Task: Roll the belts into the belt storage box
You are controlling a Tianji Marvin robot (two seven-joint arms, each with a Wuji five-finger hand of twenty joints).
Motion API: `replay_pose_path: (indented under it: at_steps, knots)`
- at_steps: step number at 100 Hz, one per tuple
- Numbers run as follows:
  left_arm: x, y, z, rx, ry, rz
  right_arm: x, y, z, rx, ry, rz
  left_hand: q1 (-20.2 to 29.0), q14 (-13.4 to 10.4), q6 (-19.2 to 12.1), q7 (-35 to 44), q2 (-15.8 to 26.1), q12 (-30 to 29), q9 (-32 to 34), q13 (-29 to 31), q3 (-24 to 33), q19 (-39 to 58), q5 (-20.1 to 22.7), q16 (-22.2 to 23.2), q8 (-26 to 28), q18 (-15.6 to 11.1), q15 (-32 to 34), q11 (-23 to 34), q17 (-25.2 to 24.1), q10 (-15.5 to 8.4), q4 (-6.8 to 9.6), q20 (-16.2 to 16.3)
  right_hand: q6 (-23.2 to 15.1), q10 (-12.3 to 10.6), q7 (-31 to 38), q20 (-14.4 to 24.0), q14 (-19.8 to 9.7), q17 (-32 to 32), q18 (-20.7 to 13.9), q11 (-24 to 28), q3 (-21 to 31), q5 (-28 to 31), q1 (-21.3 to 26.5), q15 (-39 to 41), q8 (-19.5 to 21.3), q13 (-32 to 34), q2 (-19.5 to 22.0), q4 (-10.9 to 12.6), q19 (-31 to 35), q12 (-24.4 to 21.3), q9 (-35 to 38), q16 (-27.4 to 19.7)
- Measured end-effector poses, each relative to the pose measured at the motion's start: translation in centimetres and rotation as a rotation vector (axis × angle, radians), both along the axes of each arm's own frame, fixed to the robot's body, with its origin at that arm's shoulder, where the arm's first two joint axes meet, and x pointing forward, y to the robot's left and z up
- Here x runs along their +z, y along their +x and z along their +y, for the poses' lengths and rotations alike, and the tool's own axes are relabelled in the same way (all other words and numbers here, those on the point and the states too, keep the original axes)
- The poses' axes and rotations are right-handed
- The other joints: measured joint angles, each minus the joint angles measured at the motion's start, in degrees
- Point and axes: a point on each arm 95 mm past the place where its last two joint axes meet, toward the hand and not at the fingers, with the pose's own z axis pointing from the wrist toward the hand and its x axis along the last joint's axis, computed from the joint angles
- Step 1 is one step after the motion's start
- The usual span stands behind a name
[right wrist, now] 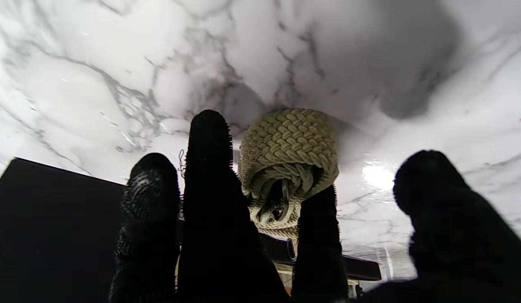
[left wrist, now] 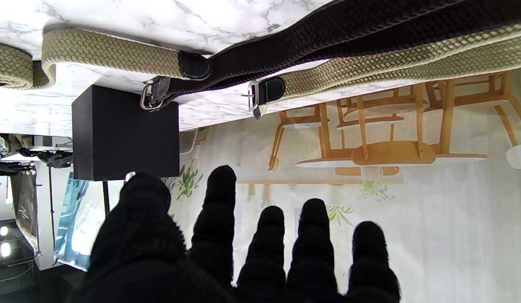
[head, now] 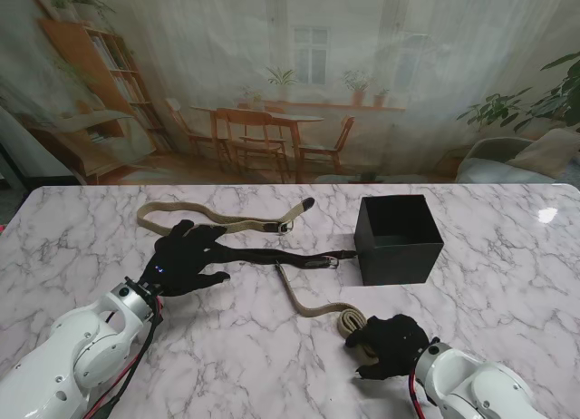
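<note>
On the marble bench (head: pixel 507 346), our right hand (head: pixel 395 344) has its fingers (right wrist: pixel 209 168) curled around the rolled-up end of a tan belt (head: pixel 313 306), whose loose length runs away to the left, with the black belt storage box (head: pixel 397 238) standing open farther from us. Our left hand (head: pixel 186 256) hovers with fingers (left wrist: pixel 216 219) spread and gripping nothing, above the end of a dark belt (head: pixel 272 256) that reaches to the box. A second tan belt (head: pixel 217 223) lies just beyond it.
</note>
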Motion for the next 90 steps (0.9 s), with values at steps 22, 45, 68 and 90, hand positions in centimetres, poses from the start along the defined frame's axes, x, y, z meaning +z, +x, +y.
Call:
replay_pose_path:
  at_steps: [22,45,68,90]
  knots:
    - [-0.1,0.0,-0.1,-0.002,0.003,0.004,-0.1,-0.3,-1.2,-0.023,0.04,-0.024,0.0,0.0,0.0,0.0,0.0,0.0,0.0,0.0,0.0,0.0,0.0,0.0,0.0,0.0,0.0,0.0,0.0,0.0,0.0,0.0,-4.0,-3.8,0.1,0.0,0.1,-2.0,0.0,-0.1,-3.2,-1.2,2.3,-1.4,0.8,-0.6,1.5,0.5,-1.0,-0.2,2.6,0.0]
    - [-0.1,0.0,-0.1,-0.002,0.003,0.005,0.1,-0.6,-1.5,-0.015,0.015,-0.009,0.0,0.0,0.0,0.0,0.0,0.0,0.0,0.0,0.0,0.0,0.0,0.0,0.0,0.0,0.0,0.0,0.0,0.0,0.0,0.0,-8.8,-5.4,-0.6,0.0,0.2,-2.2,0.1,-0.2,-5.4,-6.6,2.3,-1.4,0.8,-0.6,1.5,0.5,-1.5,0.0,3.4,0.0]
    - [-0.1,0.0,-0.1,-0.002,0.001,0.005,0.0,-0.7,-1.3,0.005,-0.09,0.03,0.0,0.0,0.0,0.0,0.0,0.0,0.0,0.0,0.0,0.0,0.0,0.0,0.0,0.0,0.0,0.0,0.0,0.0,0.0,0.0,-15.3,-6.5,-0.1,0.2,0.2,-4.5,0.1,-0.8,-12.3,-13.3,4.3,-1.6,-4.5,-6.3,3.7,0.6,-2.6,1.9,-3.6,1.4]
    - [-0.1,0.0,0.0,0.0,0.001,0.006,0.5,-0.8,-1.2,0.014,-0.066,-0.024,0.0,0.0,0.0,0.0,0.0,0.0,0.0,0.0,0.0,0.0,0.0,0.0,0.0,0.0,0.0,0.0,0.0,0.0,0.0,0.0,-15.3,-7.3,-0.4,1.1,-0.1,-8.7,0.4,-3.4,-15.8,-14.3,5.0,-7.5,-6.2,-13.8,5.0,0.6,-5.6,0.1,-10.2,0.6]
